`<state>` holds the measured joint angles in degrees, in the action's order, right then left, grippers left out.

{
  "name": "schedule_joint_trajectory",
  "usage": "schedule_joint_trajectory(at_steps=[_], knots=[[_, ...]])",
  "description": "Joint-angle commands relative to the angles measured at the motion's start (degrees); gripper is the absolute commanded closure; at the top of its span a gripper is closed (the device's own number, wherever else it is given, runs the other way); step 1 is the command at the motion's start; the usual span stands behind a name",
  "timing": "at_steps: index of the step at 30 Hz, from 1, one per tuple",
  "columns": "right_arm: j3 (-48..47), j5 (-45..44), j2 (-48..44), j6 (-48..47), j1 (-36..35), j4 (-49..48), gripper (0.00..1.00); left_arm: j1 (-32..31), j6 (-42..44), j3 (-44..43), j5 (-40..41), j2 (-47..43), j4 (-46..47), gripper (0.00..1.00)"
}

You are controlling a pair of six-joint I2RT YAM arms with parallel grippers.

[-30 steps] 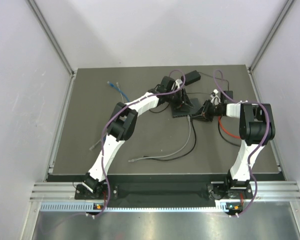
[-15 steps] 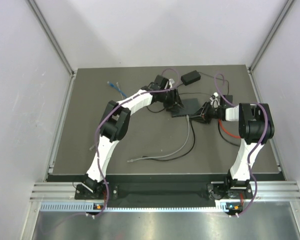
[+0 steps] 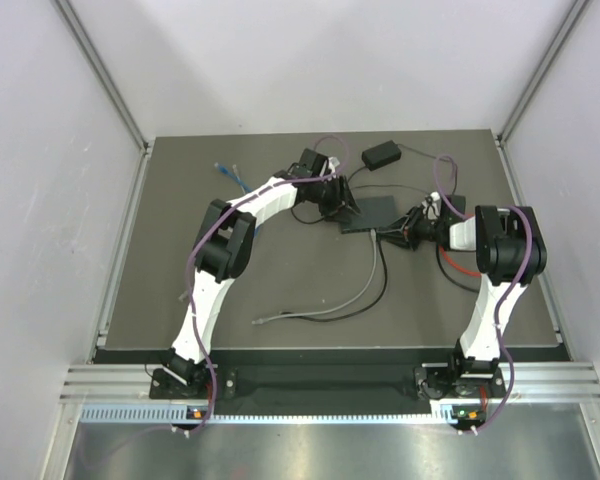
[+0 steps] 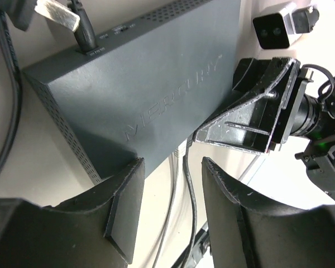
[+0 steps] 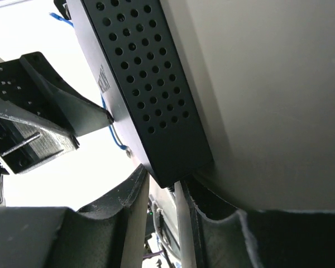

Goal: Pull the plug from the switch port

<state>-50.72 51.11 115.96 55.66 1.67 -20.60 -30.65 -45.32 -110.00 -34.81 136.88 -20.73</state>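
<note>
The switch [image 3: 372, 212] is a flat dark grey box at the table's middle back. It fills the left wrist view [image 4: 139, 84], and the right wrist view shows its perforated side [image 5: 145, 95]. My left gripper [image 3: 337, 205] is open at the switch's left end. In its own view the left gripper [image 4: 173, 206] has a grey and a black cable running between its fingers. My right gripper [image 3: 395, 235] is at the switch's near right corner. In its own view the right gripper [image 5: 163, 223] has its pads close together round the plug [image 5: 173, 188] under that corner.
A black adapter block [image 3: 380, 155] with a thin cord lies behind the switch. A blue cable [image 3: 235, 180] lies at the back left. Grey and black cables [image 3: 330, 308] trail toward the front. A red cable [image 3: 458, 265] loops by the right arm.
My left arm has drawn back leftward from above the switch to its left end. My right gripper has shifted slightly left and nearer, staying at the switch's corner.
</note>
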Motion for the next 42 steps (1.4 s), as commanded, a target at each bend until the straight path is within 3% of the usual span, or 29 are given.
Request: schedule_joint_trajectory(at_steps=[1,5,8,13,23,27,33,36,42], knots=[[-1.92,-2.95,1.55,-0.28,-0.09,0.1,0.74,-0.28,0.94,2.24,1.76,2.52,-3.35,0.48],[-3.94,-2.6,1.99,-3.18,-0.26,3.28,0.73,-0.37,0.76,1.72,0.97,3.3,-3.88,0.48],[-7.46,-3.64,2.16,-10.81,-0.62,12.32,0.72,-0.63,0.67,0.66,0.18,4.45,-4.58,0.48],[-9.39,-4.18,2.42,-19.35,-1.06,16.37,0.72,-1.16,0.32,-0.48,-0.44,5.5,-4.41,0.48],[-7.12,-3.39,3.57,-11.02,-3.52,8.74,0.73,-1.51,-0.3,-0.84,-1.23,6.29,-4.32,0.48],[-8.43,-4.09,3.66,-11.36,-4.04,11.35,0.8,-1.51,-0.29,-0.75,-1.14,6.38,-4.32,0.48],[-9.05,-4.97,3.83,-10.84,-3.96,12.51,1.0,-1.78,-0.56,-0.83,-1.32,6.82,-4.14,0.48],[-9.57,-4.53,3.31,-10.57,-3.96,13.65,1.0,-1.69,-0.47,-0.92,-1.23,6.74,-3.97,0.48],[-15.98,-2.34,5.06,-20.31,-3.08,31.56,1.0,-1.34,-0.38,-1.97,-0.35,6.38,-3.35,0.48]])
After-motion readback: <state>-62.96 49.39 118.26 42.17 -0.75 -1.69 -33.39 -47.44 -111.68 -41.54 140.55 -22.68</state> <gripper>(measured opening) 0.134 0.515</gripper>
